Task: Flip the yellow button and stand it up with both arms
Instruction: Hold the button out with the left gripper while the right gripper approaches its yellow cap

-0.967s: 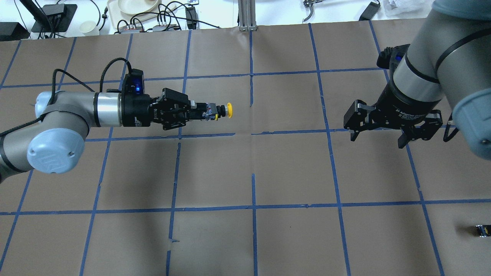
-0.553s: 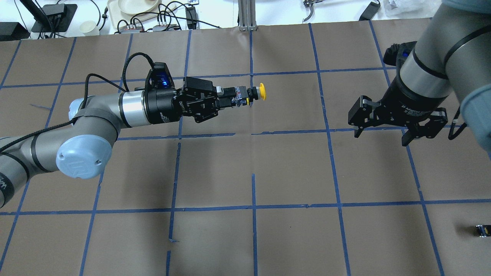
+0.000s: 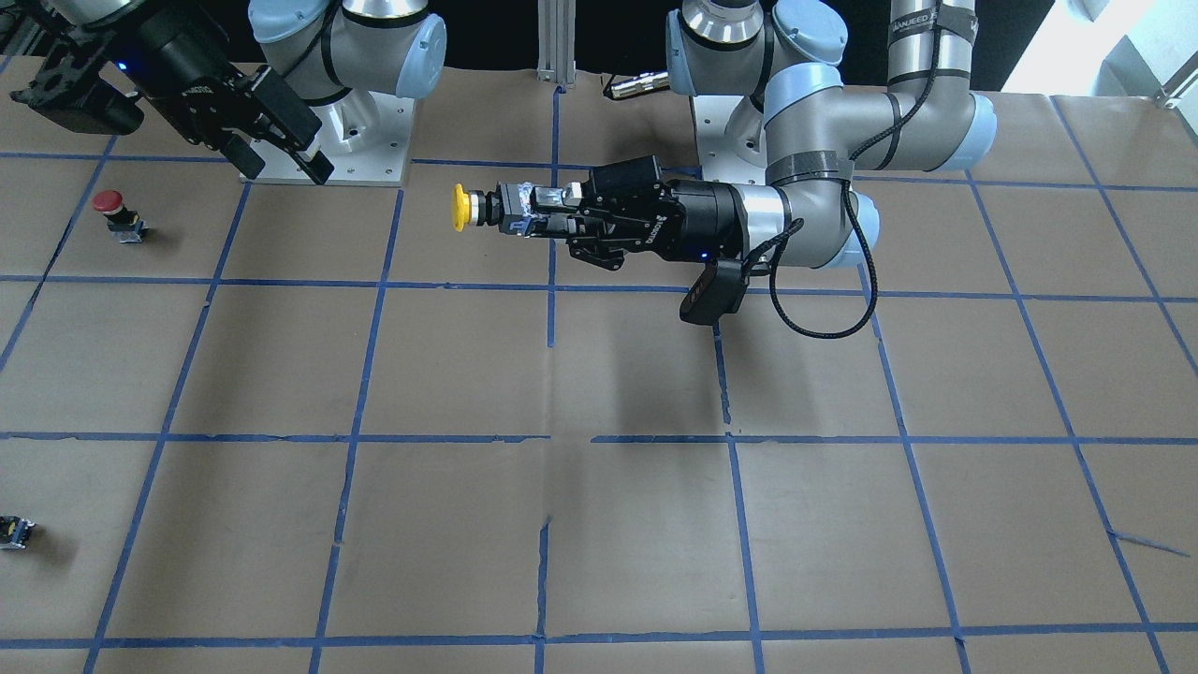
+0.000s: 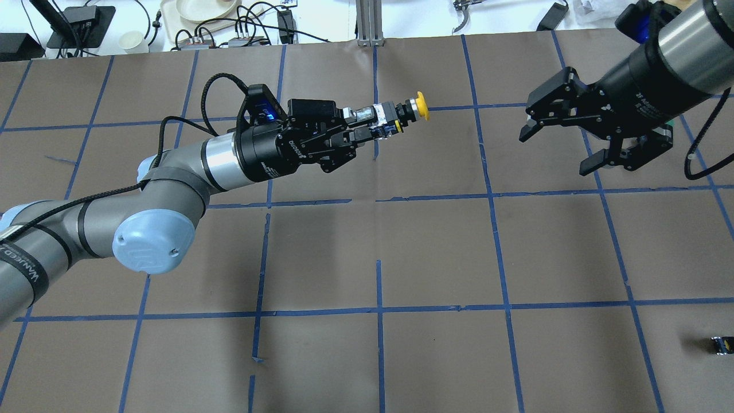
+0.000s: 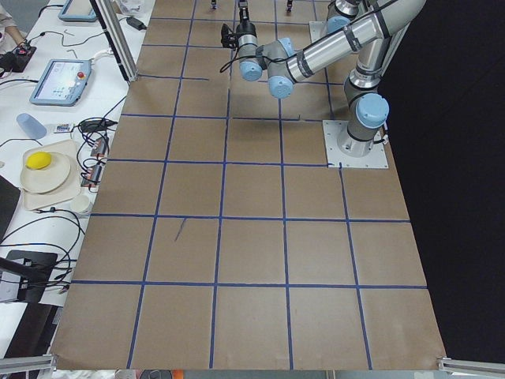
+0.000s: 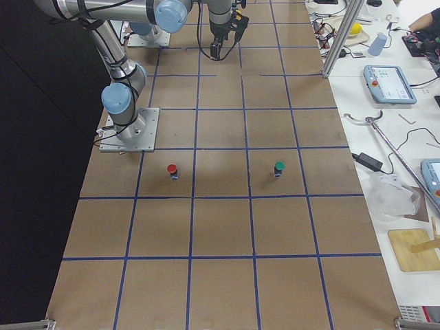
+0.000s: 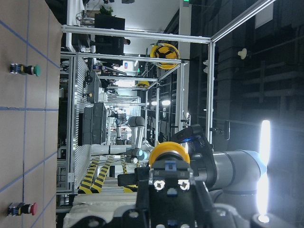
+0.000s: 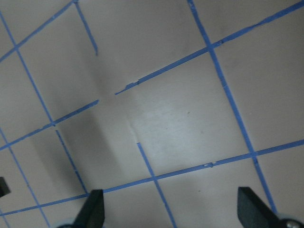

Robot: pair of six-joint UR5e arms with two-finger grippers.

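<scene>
The yellow button (image 4: 421, 107) is held level above the table, body in my left gripper (image 4: 375, 121), yellow cap pointing toward the right arm. It also shows in the front view (image 3: 460, 207), where the left gripper (image 3: 547, 211) is shut on its body. In the left wrist view the cap (image 7: 169, 152) sits just past the fingers. My right gripper (image 4: 555, 152) is open and empty, in the air to the button's right with a clear gap between them. In the right wrist view its fingertips (image 8: 93, 211) frame bare table.
A red-capped button (image 3: 112, 211) stands near the right arm's base. A green-capped button (image 6: 278, 167) stands further along the table. The red-capped button's dark body with a yellow spot (image 4: 721, 344) shows at the near right edge. Cables and dishes lie beyond the far edge.
My left arm has carried the yellow button to the right and toward the far side. My right gripper has moved toward the far side, still open.
</scene>
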